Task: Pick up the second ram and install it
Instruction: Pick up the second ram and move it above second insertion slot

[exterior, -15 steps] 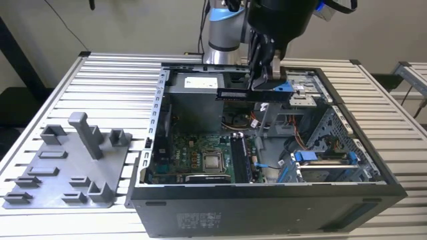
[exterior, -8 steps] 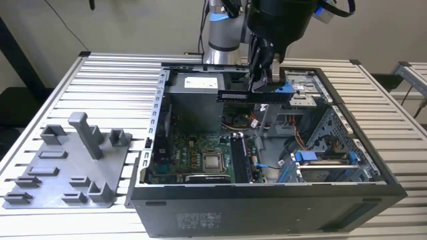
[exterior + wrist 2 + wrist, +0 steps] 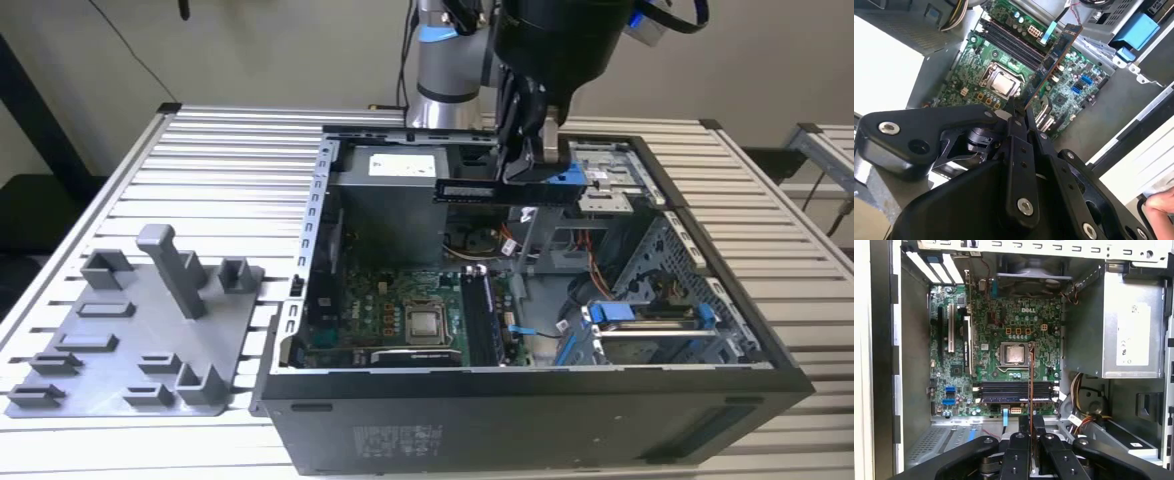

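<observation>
One pincer (image 3: 523, 178) grips the second ram (image 3: 467, 190), held above the motherboard (image 3: 387, 300).

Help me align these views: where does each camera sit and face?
Exterior view: off the arm, looking down into the open case; shows arm, gripper holding the second ram.
First wrist view: at the wrist, squarely facing the motherboard; gripper shows.
Second wrist view: same wrist, oblique angle; gripper shows.
Both share ram and motherboard.
</observation>
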Controlling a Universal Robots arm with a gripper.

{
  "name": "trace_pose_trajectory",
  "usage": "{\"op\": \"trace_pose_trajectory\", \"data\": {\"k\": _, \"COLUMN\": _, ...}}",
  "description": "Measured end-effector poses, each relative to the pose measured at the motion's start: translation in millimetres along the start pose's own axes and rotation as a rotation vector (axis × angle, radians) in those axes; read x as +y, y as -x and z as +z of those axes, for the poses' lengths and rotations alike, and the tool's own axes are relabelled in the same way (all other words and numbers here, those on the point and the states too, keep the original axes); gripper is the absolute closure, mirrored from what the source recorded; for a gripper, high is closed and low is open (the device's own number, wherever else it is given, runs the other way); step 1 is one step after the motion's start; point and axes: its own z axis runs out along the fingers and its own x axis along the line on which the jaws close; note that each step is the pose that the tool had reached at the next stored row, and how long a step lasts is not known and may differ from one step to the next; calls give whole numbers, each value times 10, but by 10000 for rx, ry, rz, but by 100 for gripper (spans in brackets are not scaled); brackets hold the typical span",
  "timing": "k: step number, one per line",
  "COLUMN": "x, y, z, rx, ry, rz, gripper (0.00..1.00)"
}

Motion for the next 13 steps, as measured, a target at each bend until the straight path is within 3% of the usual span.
{"op": "trace_pose_trajectory", "data": {"k": 13, "x": 4, "y": 335, "z": 49, "rx": -12, "ry": 1, "rz": 0, "gripper": 86}}
